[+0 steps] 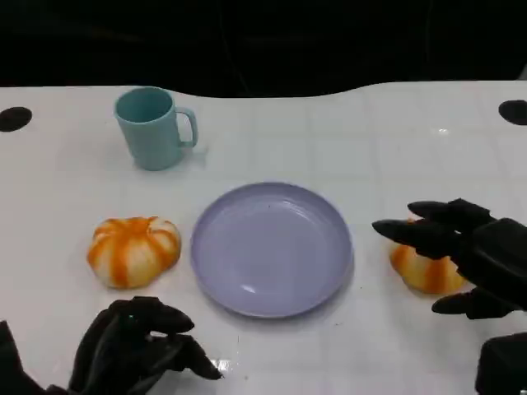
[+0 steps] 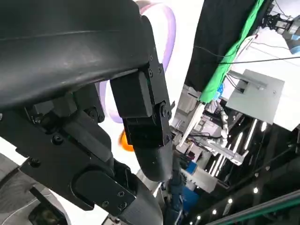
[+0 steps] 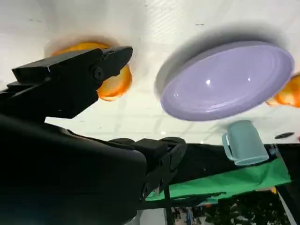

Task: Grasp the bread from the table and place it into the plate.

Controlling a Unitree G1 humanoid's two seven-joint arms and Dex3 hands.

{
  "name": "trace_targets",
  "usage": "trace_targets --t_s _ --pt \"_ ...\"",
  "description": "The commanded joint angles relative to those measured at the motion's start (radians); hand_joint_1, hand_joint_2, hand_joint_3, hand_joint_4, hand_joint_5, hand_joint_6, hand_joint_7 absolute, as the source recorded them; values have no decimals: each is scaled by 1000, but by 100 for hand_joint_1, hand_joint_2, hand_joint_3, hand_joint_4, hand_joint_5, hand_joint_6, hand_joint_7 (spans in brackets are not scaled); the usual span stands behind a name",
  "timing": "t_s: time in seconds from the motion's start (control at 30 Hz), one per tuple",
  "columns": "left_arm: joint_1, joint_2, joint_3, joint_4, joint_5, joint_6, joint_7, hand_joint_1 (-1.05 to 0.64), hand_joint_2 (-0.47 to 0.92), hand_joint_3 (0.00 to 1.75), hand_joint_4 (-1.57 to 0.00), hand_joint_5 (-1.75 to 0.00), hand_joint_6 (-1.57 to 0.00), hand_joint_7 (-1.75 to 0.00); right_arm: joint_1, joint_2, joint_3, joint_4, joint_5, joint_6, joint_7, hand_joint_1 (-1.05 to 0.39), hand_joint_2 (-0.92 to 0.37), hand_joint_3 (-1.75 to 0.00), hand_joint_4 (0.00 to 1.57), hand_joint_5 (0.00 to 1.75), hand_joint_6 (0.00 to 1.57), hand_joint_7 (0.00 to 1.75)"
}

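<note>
My right hand [image 1: 473, 263] hovers with its fingers spread wide around the right bread roll [image 1: 422, 270], holding nothing yet. I judge it is set that way to come at the roll from the side, fingers on the far side and thumb on the near side. I cannot tell whether any finger touches the crust. In the right wrist view the upper finger [image 3: 75, 77] crosses in front of the roll [image 3: 110, 84], so the spread does bracket it.

The roll sits on the white bench [image 1: 346, 140] just beside the right rim of the lilac plate [image 1: 272, 247], which makes for a short carry. Much of it is hidden behind my fingers, so I can't judge its full shape.

My left hand [image 1: 140, 346] hovers at the near edge with its fingers curled in on nothing, parked out of the way as I read it. A second bread roll [image 1: 133, 249] lies just beside the plate's left rim, beyond that hand and apart from it. A teal mug [image 1: 154, 127] stands well back, clear of any path.

The left wrist view is mostly my own hand's shell [image 2: 70, 70]; a sliver of plate [image 2: 166, 33] and an orange scrap show past it.
</note>
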Motion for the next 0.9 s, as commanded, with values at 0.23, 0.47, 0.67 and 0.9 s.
trace_targets --t_s 0.23,0.47,0.67,0.9 --pt "-10 10 14 13 5 -7 12 -95 62 0 -157 -42 -157 -15 -113 -27 99 160 -89 36 -102 1 -70 0 0 40 31 1" --pt "-8 10 14 9 6 -4 13 -95 61 0 -157 -42 -157 -16 -174 -36 151 268 -122 41 -162 -1 -72 -1 0 41 30 1" --pt "-6 9 14 7 9 -6 14 -96 62 0 -157 -43 -157 -17 -211 -43 183 336 -132 50 -196 -5 -72 -1 0 43 31 1" --pt "-3 12 13 5 8 -8 7 -95 62 0 -157 -42 -157 -16 -248 -43 218 397 -131 67 -193 -9 -73 -2 0 45 31 1"
